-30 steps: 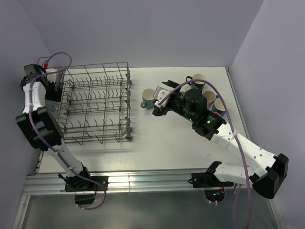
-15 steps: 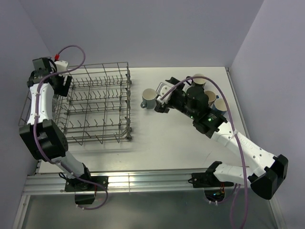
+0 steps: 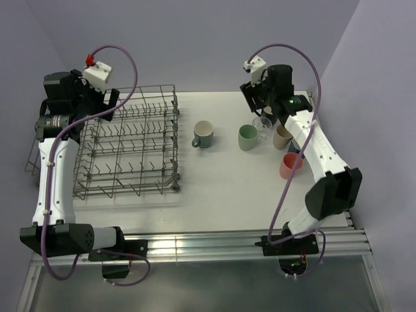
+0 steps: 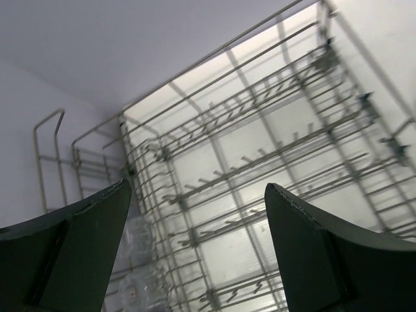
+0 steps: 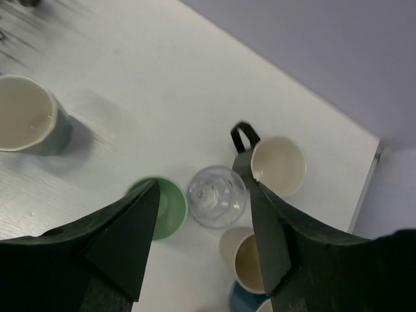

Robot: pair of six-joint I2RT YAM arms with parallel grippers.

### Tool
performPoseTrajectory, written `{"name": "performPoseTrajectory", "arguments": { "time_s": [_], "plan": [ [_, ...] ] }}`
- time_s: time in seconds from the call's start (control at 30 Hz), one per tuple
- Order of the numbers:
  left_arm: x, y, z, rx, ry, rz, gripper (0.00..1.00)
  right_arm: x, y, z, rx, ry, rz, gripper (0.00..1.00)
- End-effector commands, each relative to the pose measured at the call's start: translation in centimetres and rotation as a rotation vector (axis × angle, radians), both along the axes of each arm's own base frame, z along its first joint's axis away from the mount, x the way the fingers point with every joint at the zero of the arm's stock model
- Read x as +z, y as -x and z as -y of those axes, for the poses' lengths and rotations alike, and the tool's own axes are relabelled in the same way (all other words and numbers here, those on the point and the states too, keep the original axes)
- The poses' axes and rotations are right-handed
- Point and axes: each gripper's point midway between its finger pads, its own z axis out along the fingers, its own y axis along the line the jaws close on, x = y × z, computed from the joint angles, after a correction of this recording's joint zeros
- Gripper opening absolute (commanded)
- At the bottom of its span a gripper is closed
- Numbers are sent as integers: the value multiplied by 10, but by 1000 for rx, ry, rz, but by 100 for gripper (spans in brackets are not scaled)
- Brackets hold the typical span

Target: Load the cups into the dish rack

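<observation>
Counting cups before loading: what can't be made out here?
Black ceramic mug: top view, hidden under right arm.
Blue ceramic mug: right wrist view, cut by bottom edge; top view, mostly behind that arm.
Clear glassy shape at grey wire dish rack: left wrist view, blurred; maybe a tumbler.

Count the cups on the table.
7: grey-blue mug alone beside the rack; green mug, glass, black mug, beige mug and blue mug clustered right; coral mug nearest. The right arm may hide more.
</observation>
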Motion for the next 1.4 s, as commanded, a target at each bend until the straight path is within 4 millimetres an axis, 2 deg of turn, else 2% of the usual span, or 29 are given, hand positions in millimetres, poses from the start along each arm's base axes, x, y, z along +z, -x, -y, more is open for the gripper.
{"name": "performPoseTrajectory", "arguments": {
  "time_s": [0.0, 0.07, 0.1, 0.17, 0.2, 0.27, 0.47, 0.67, 1.07, 1.2, 1.37],
  "plan": [
    [11, 5, 29, -89, 60, 30, 92, -42, 1, 36, -144, -5, -239, 65],
    [10, 8, 39, -119, 82, 17, 92, -50, -2, 57, -209, -15, -306, 58],
    [9, 10, 43, -126, 113, 7, 93, -68, -7, 62, -229, -10, -364, 57],
    [7, 11, 48, -135, 133, -8, 92, -77, -8, 71, -266, -17, -422, 57],
    [5, 12, 50, -137, 151, -18, 92, -90, -10, 75, -281, -9, -461, 56],
    [3, 12, 53, -144, 165, -30, 92, -105, -11, 81, -304, -1, -504, 55],
    [1, 15, 63, -174, 213, -54, 92, -135, -19, 92, -352, -4, -571, 52],
    [0, 15, 65, -177, 221, -58, 92, -151, -28, 103, -387, -1, -587, 51],
    [-8, 19, 66, -173, 234, -76, 92, -179, -41, 107, -405, -8, -609, 48],
    [-5, 20, 67, -170, 243, -72, 92, -185, -45, 108, -413, -16, -610, 46],
    [0, 25, 66, -166, 242, -58, 92, -186, -49, 110, -417, -27, -597, 37]
  ]
}}
